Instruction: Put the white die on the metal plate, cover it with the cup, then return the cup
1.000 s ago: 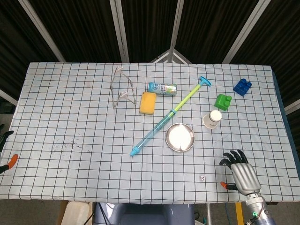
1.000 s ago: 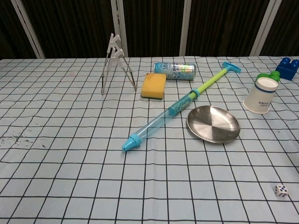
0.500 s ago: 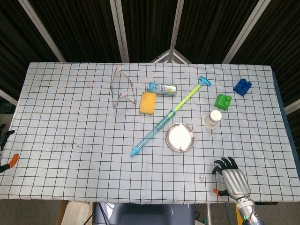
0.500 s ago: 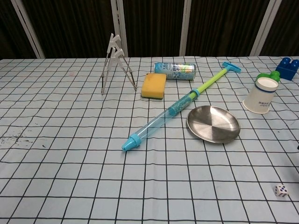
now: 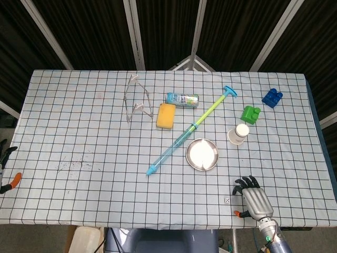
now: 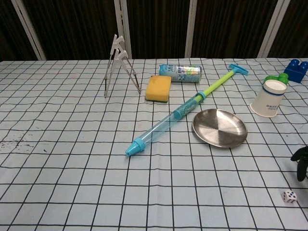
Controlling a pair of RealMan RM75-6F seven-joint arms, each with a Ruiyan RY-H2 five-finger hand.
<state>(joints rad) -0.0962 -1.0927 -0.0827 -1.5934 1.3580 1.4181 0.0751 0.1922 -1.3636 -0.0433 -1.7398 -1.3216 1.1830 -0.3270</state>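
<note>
The small white die with dark pips [image 5: 227,200] lies on the checked cloth of the table [image 5: 79,132] near the front edge, well apart from the round shiny metal plate [image 5: 201,154], which sits further back and a little to the left. In the chest view the die [image 6: 289,196] shows at the lower right, with the plate [image 6: 219,127] bare beyond it.

The right robot hand [image 5: 253,199] hangs just beside the die on its right, at the table's front edge — silver back uppermost, dark fingers [image 5: 243,184] spread and pointing away from the robot, nothing in them. In the chest view only its dark fingertips [image 6: 301,161] enter at the right border, above the die and not touching it. The left robot hand [image 5: 6,171] shows only partly at the left border of the head view, off the table; it is open.

The white paper cup [image 5: 239,133] stands mouth down to the right of the plate — close to it but apart. Just behind the cup sits a green toy block [image 5: 250,114], and further back right a blue toy block [image 5: 271,97]. A long blue and green toy water pump [image 5: 192,129] lies slantwise left of the plate, its handle toward the back. Behind it rest a yellow sponge [image 5: 166,115] and a lying drink can [image 5: 182,98].
</note>
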